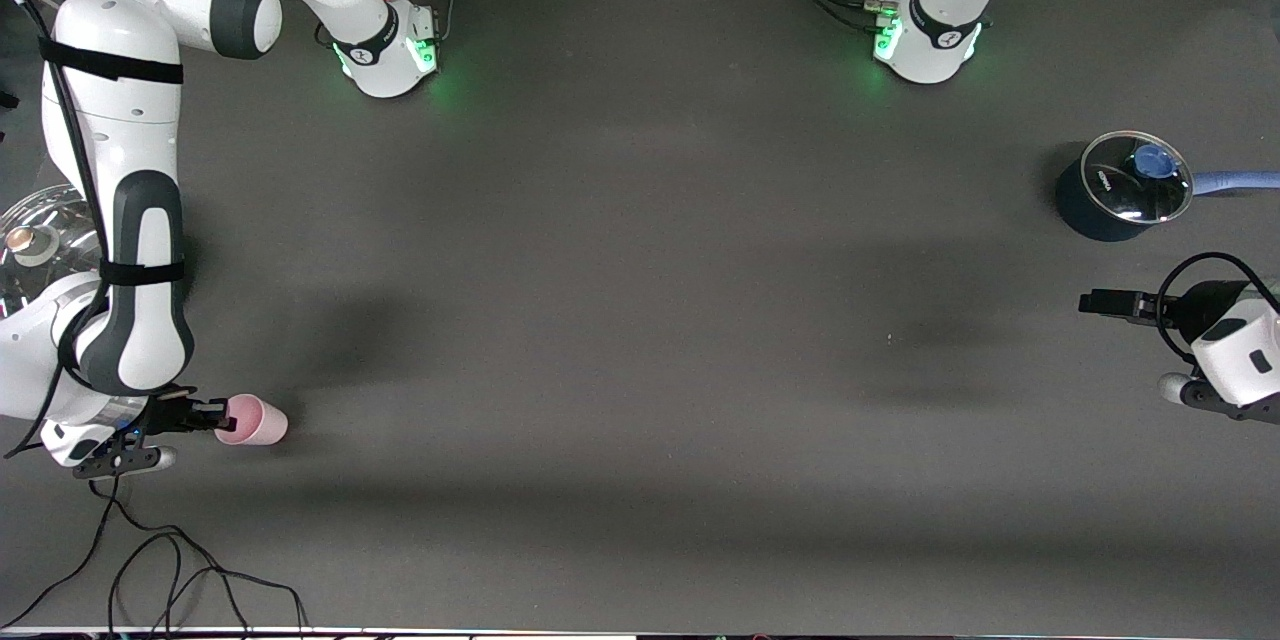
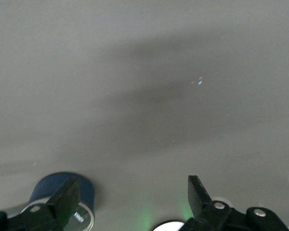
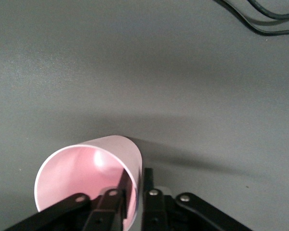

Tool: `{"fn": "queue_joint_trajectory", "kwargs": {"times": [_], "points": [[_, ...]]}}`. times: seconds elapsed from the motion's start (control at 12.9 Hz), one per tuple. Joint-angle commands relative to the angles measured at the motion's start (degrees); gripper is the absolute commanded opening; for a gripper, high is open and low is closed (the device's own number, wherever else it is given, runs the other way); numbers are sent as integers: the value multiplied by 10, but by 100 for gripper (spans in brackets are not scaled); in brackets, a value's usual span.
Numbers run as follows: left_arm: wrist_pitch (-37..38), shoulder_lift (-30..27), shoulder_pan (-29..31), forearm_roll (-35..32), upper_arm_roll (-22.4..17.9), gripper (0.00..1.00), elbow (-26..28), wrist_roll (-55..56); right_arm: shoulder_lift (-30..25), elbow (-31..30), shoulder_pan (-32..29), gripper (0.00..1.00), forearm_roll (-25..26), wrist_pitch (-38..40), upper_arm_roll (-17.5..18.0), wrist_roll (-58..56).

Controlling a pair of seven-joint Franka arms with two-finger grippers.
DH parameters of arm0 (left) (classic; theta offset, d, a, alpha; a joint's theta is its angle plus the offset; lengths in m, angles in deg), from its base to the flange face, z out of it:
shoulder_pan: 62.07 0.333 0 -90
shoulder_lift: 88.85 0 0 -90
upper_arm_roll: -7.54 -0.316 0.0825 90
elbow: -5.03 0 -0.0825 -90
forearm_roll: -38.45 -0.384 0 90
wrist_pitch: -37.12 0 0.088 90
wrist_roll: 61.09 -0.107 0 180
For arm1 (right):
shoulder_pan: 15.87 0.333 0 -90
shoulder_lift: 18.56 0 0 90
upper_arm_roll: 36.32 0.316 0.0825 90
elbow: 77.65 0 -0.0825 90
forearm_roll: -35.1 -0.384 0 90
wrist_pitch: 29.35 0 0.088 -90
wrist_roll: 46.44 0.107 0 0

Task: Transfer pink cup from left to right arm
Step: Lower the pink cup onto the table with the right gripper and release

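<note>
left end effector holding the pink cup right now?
No, the left end effector is open with nothing between its fingers; the pink cup sits at the right end effector.

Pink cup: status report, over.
Right gripper pinching pink cup rim at its table end. Left gripper open, empty, waiting beside the blue pot. Nothing obstructing.

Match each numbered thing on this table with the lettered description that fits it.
Things:
1. pink cup
2. blue pot
3. left tool
4. right tool

Descriptions:
a. open and holding nothing, over bare table
b. closed on a thin rim, one finger inside and one outside
c. standing upright at the right arm's end of the table
d. standing under a glass lid at the left arm's end of the table

Pairs: 1-c, 2-d, 3-a, 4-b
</note>
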Motion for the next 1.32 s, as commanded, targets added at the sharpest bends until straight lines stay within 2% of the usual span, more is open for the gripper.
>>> {"fn": "queue_joint_trajectory", "kwargs": {"times": [0.0, 0.08, 0.23, 0.62, 0.78, 0.86, 0.93, 1.17, 1.24], "points": [[42, -22, -4, -23, -5, 100, 13, 17, -12, 11, 4, 100, -4, 39, -1, 19], [49, -24, -5, -22, -5, 100, 13, 17, -30, 11, 15, 100, 4, 57, -8, 35], [51, -25, -5, -22, -1, 100, 13, 18, -84, 11, 51, 100, 78, 97, -27, 86], [46, -25, -4, -23, -5, 100, 13, 11, -254, 7, 104, 100, 227, 235, -27, 165], [43, -26, -6, -32, -15, 100, 12, 9, -311, -3, 125, 100, 249, 272, -28, 195], [46, -26, -32, -33, -33, 100, 12, 10, -342, -18, 136, 100, 275, 285, -27, 215], [53, -23, -70, -31, -75, 100, 3, 9, -379, -52, 155, 100, 301, 284, -27, 241], [91, -14, -210, -10, -217, 100, -54, 6, -450, -137, 198, 100, 357, 259, -26, 327], [92, -14, -267, 7, -281, 100, -56, 5, -461, -151, 201, 100, 358, 250, -26, 328]]}}
